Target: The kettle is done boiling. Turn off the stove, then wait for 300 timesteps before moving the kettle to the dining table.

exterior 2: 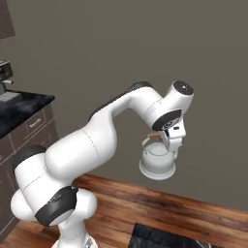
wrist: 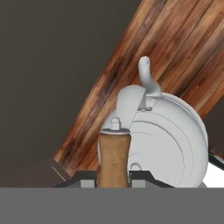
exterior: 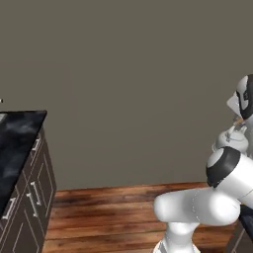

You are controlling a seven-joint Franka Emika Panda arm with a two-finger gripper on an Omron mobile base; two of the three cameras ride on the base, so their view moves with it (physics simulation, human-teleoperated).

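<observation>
The silver-white kettle (exterior 2: 157,163) hangs in the air over the wooden floor. My gripper (exterior 2: 169,141) is shut on the tan wooden piece of its handle (wrist: 113,154), with a dark finger tip on each side. In the hand view I look down on the kettle's lid (wrist: 168,140) and its short spout (wrist: 147,76). In the left base view the kettle (exterior: 232,140) is partly hidden behind my arm. A corner of black veined marble, apparently the dining table (exterior 2: 162,237), lies low in the right base view, below and in front of the kettle. The stove is out of view.
A dark marble worktop (exterior: 17,136) with brown drawers (exterior: 34,195) runs along the left. A small appliance (exterior 2: 5,73) stands on that worktop (exterior 2: 22,107) at the far left. A plain grey-brown wall closes the back, with wooden floor (exterior: 108,212) below it.
</observation>
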